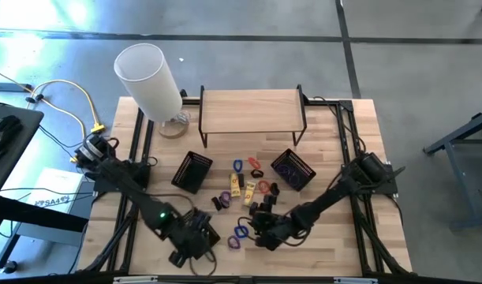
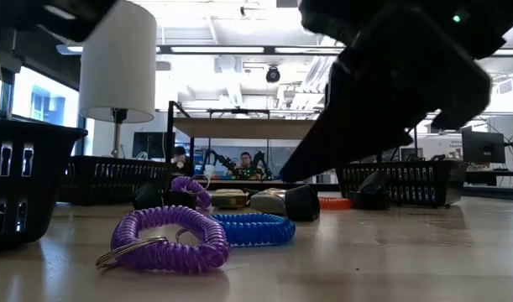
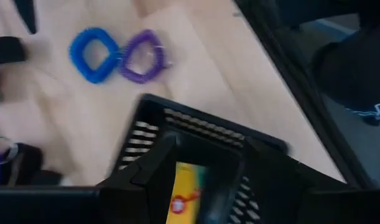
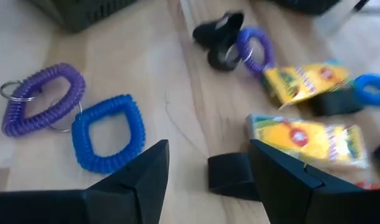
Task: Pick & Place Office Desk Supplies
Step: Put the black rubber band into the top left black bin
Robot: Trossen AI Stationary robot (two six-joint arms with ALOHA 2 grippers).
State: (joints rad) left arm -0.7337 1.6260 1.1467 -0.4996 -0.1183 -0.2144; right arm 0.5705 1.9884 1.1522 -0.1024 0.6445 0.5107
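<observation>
Your right pincer (image 4: 205, 171) hovers wide apart and empty over the wooden desk (image 1: 327, 158), just beside the blue coil band (image 4: 106, 140) and purple coil band (image 4: 40, 106) lying side by side at the front. Your left pincer (image 3: 199, 186) is open and empty above a black basket (image 3: 177, 124) with a yellow packet in it. More packets, bands and clips are scattered mid-desk.

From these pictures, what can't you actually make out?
- Print on the yellow packets: blurred in the right wrist view.
- What is in the left basket: too small from above; its wall hides it in the low view.
</observation>
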